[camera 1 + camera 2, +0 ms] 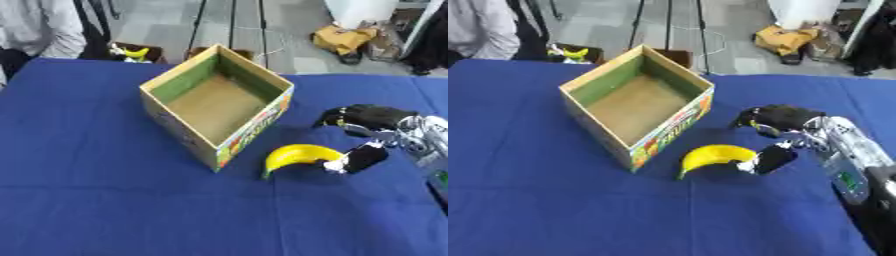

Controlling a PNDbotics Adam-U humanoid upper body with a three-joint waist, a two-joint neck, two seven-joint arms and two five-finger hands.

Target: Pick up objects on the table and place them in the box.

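Note:
An open cardboard box (159,84) with a green inner wall and a printed front stands on the blue table, its inside bare. A yellow banana (296,155) lies on the cloth just right of the box's near corner. My right hand (787,119) reaches in from the right, beside the banana. Its thumb (364,157) touches the banana's right end, while its fingers (348,116) arch down to the cloth behind the fruit, apart from it. My left hand shows in neither view.
The blue cloth (105,200) covers the whole table. Beyond the far edge are tripod legs (199,25), a small carton holding something yellow (135,52) and a yellow bag (343,37) on the floor. A person's sleeve (35,27) shows at the far left.

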